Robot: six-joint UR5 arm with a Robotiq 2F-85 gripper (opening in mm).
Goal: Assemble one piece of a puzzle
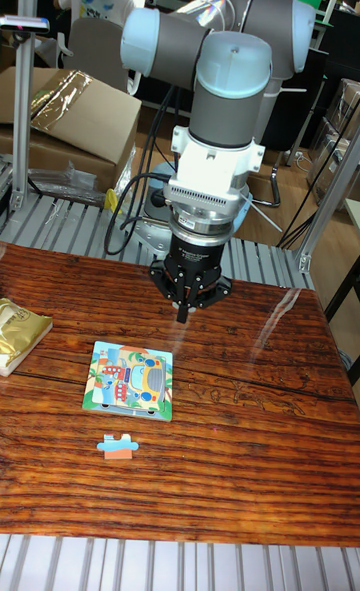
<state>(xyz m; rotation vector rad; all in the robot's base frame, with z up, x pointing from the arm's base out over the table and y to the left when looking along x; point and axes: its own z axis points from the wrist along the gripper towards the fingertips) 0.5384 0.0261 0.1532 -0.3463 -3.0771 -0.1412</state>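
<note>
The puzzle board [129, 380] lies flat on the wooden table [250, 431], and the loose puzzle piece [118, 445] sits on the table just in front of the board's near edge, apart from it. The gripper [183, 313] hangs above the table behind the board and to its right, its fingers drawn together to a narrow tip with nothing between them, while a gold packet [18, 332] lies well to the board's left
</note>
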